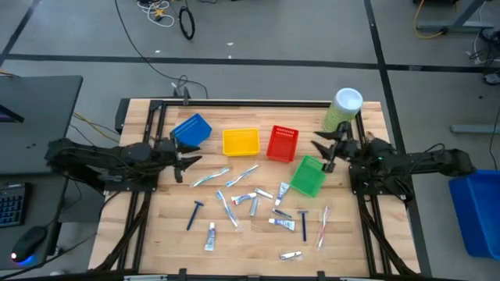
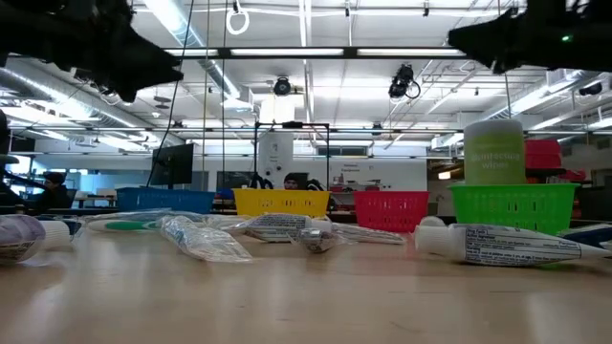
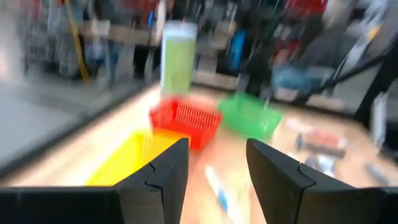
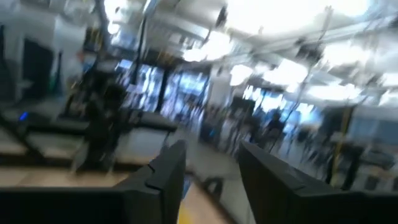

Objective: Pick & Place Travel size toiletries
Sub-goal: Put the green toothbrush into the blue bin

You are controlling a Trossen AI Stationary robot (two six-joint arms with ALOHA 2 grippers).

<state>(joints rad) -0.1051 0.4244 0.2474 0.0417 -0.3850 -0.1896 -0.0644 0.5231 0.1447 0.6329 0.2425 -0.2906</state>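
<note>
The toiletries lie scattered over the worktop's middle and front. The left gripper, fingers parted and empty, hovers near the left edge; the nearest toothbrush lies just beside it, long axis pointing toward it. The right gripper, probably parted too, holds nothing over the green bin.

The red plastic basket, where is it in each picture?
High view: the red plastic basket sits at the table's far side, between the yellow basket and the green basket.
Low view: right of centre, again between yellow and green.
Left wrist view: middle of picture.
Right wrist view: not in it.
Shared landmark: the green basket.
</note>
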